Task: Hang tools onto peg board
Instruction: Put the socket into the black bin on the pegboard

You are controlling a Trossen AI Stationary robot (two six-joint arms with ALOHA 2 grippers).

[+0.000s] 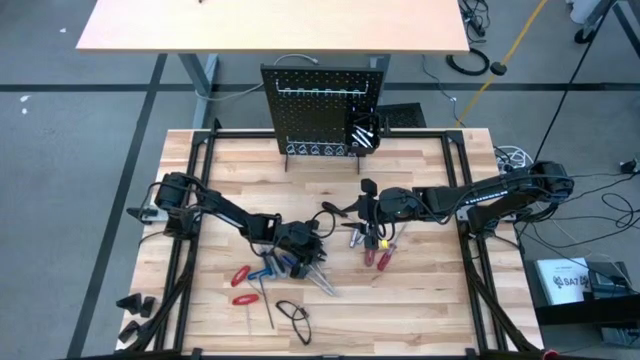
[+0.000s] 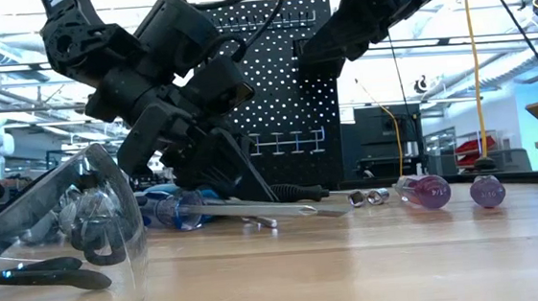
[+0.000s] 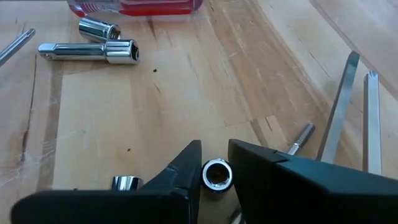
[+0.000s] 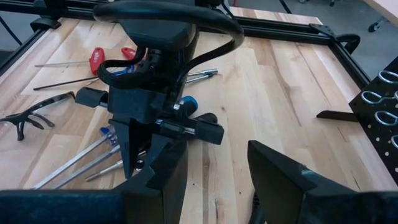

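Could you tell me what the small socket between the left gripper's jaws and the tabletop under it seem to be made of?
The socket looks like polished, probably chrome-plated steel: a mirror-bright ring with sharp reflections. The tabletop looks like light, smooth-finished wood: pale boards with visible grain streaks and seams.

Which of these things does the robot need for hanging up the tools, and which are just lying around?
For the job:
- peg board
- red-handled screwdrivers
- blue-handled screwdriver
- silver socket between the left end effector's fingers
- socket extension

Just lying about:
- safety glasses
- far table
- yellow cable
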